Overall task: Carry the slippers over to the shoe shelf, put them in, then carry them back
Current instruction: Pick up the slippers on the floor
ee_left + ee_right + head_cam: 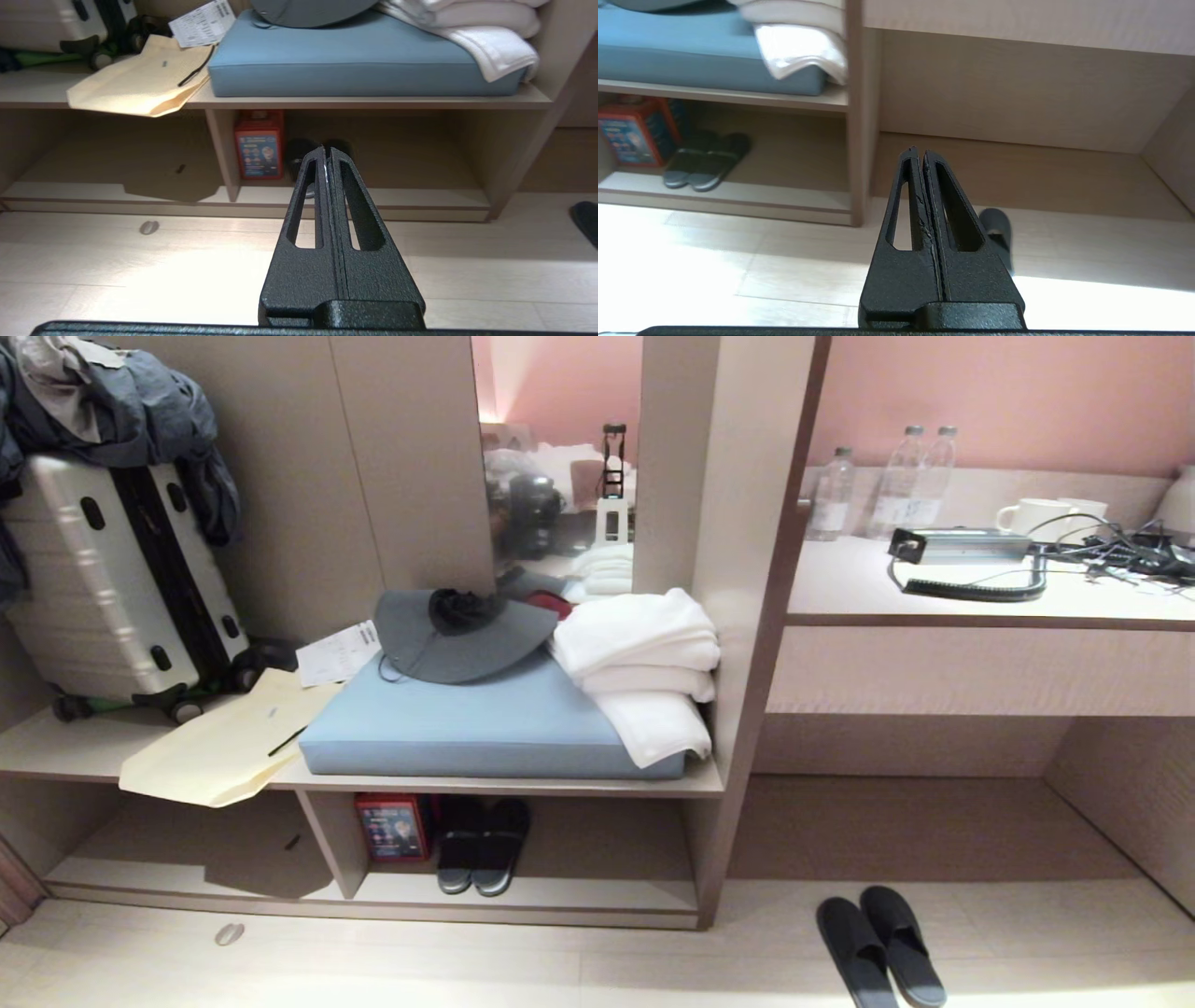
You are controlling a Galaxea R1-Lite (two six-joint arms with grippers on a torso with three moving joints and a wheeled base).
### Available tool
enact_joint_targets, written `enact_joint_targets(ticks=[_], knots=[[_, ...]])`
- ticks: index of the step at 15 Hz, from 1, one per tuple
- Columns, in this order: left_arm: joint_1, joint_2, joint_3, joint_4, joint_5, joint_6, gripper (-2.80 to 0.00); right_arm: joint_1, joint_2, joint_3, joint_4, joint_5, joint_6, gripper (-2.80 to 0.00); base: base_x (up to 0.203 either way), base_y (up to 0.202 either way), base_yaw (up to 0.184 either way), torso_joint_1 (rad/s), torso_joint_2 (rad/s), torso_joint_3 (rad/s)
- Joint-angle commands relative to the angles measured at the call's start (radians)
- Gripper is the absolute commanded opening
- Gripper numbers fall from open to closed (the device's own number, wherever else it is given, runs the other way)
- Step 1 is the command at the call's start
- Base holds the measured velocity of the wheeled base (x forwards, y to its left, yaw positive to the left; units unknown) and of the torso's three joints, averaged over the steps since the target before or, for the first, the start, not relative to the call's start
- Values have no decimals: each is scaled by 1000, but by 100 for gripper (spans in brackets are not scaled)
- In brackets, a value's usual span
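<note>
Under the cushioned bench, the shoe shelf point(523, 894) holds a pale-rimmed pair point(484, 847); farther right, the slippers point(880, 950) lie side by side on the floor point(467, 971). We keep our left gripper point(325, 150) and right gripper point(919, 152) clenched, empty.

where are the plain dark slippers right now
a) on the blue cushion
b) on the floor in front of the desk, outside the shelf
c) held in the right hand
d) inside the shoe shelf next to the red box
b: the slippers lie side by side on the pale floor below the desk, to the right of the shoe shelf; the pair beside the red box in the shelf is another pair, with pale sole rims.
</note>
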Motion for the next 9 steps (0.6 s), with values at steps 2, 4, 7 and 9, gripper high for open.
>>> enact_joint_targets(ticks=[2, 4, 7, 9], knots=[[0, 1, 0, 0, 0, -1, -280, -1, 0, 0, 0, 0, -1, -280, 0, -196, 1, 3, 0, 3], [0, 1, 0, 0, 0, -1, -280, -1, -1, 0, 0, 0, -1, -280, 0, -193, 2, 1, 1, 6], [0, 1, 0, 0, 0, -1, -280, 1, -1, 0, 0, 0, -1, -280, 0, -196, 2, 4, 5, 2], [0, 1, 0, 0, 0, 0, -280, 0, 0, 0, 0, 0, -1, -280, 0, -196, 1, 1, 3, 3]])
